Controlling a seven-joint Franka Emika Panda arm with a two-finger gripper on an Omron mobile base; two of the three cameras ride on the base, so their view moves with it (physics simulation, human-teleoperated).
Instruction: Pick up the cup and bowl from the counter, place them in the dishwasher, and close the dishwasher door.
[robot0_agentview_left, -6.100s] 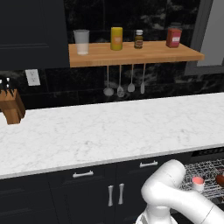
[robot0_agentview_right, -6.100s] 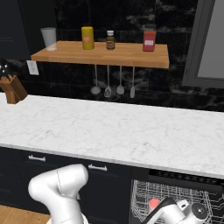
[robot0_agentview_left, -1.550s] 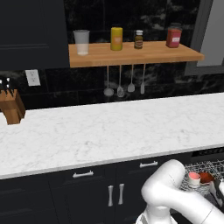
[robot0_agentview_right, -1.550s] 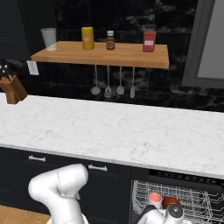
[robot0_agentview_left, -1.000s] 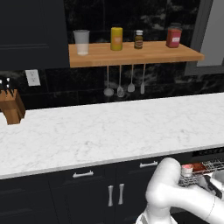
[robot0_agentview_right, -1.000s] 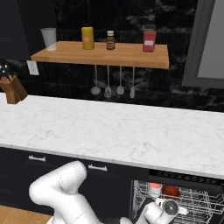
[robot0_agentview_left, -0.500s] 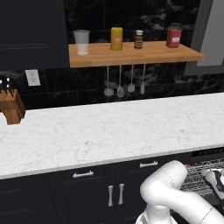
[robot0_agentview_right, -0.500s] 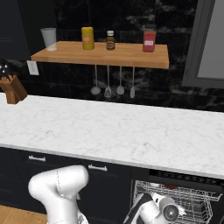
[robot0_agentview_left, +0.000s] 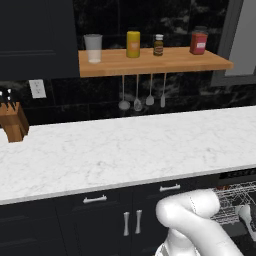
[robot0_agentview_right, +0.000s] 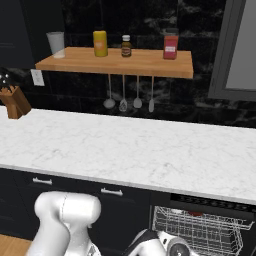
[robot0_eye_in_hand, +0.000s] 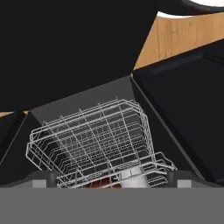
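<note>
From left to right: the marble tabletop (robot0_agentview_left: 125, 150) lies bare of dishes, and the dishwasher (robot0_agentview_right: 210, 202) stands open at the near right, the bowl (robot0_eye_in_hand: 99, 185) and cup (robot0_eye_in_hand: 133, 176) in its rack (robot0_eye_in_hand: 94, 140). I should back out, then swing the door (robot0_eye_in_hand: 183, 118) up squarely. My end effector (robot0_eye_in_hand: 111, 183) is spread wide, holding nothing.

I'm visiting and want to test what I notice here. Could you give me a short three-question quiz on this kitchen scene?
1. True or false: the dishwasher door stands open.
2. How many containers stand on the wooden shelf? A) two B) four C) six
3. What stands at the left end of the counter?

Key:
1. True; its wire rack is exposed in the hand view.
2. B: a clear tumbler, a yellow jar, a small dark bottle and a red jar.
3. A wooden knife block.
</note>
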